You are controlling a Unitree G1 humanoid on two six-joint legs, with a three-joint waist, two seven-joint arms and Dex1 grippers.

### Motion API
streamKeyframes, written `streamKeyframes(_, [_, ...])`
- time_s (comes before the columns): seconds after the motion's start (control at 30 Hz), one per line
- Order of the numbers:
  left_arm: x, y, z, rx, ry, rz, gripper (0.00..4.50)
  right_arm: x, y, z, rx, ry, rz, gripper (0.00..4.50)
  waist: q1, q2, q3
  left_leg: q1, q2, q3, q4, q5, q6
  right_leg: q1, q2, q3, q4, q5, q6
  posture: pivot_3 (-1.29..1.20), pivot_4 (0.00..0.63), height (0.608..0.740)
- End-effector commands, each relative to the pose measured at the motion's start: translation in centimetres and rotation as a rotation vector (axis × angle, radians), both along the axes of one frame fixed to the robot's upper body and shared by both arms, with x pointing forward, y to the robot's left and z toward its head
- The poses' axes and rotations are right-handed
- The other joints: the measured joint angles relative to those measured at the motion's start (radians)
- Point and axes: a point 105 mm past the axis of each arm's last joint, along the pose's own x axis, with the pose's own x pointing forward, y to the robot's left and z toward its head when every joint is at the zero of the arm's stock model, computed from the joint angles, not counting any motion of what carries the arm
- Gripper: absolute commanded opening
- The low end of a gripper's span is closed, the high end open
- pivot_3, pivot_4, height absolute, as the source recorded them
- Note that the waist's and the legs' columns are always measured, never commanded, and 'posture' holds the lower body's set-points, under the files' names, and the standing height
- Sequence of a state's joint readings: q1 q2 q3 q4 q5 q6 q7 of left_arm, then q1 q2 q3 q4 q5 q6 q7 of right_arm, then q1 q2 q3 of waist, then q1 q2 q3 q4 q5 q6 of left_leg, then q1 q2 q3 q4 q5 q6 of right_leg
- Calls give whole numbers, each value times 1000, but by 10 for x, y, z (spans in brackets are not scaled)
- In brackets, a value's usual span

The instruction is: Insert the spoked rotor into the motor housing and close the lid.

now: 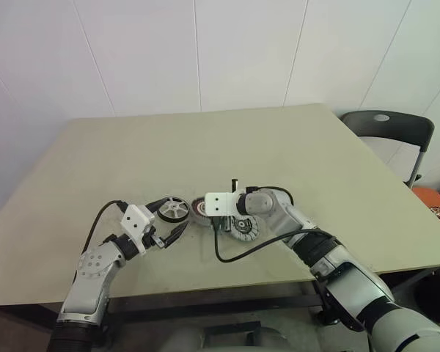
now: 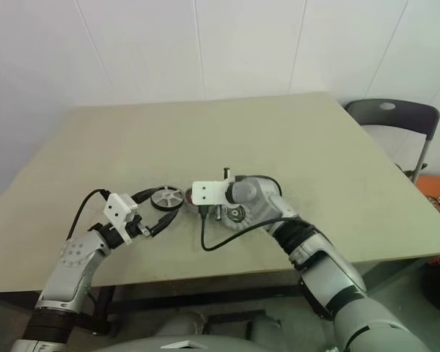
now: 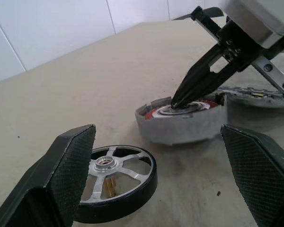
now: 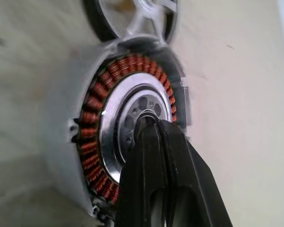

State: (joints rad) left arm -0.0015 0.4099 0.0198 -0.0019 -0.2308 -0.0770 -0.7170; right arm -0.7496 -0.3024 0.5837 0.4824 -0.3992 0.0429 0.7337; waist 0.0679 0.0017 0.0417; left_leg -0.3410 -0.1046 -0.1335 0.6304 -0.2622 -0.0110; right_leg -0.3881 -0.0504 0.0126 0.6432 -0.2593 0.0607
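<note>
A grey chair (image 1: 390, 129) is standing off beyond the table (image 1: 205, 158). Three round parts are lying together. Just left of the motor housing (image 3: 180, 124) the spoked rotor is resting flat, framed by the left gripper (image 3: 165, 175), jaws spread wide, holding nothing. The right gripper (image 4: 154, 124) is pinched shut, its tips pressing on the housing's pale hub. Just right of the housing the lid is lying, partly hidden behind that arm.
</note>
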Motion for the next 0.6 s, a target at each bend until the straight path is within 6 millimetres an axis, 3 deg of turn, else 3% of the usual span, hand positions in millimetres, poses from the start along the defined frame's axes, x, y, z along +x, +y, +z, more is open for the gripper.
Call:
streamKeyframes(0.03, [2,-3,12,-3,-52,-16,4500,12,-32,-15,-63,14,-122,25,-1,0,0,0,0,0,0,0,0,0,0,0,0,0,0,0,0,740])
streamKeyframes(0.27, [2,-4,11,-3,-52,-17,4500,1,-21,-22,-20,72,-87,25,-2,0,0,-1,0,0,-1,0,0,-2,1,0,0,0,0,0,0,740])
streamKeyframes(0.6, [3,-4,11,0,-53,-14,4500,-38,-12,-29,-10,258,82,25,-2,0,0,-5,1,-1,-5,-1,6,-3,2,0,-12,0,1,0,0,740])
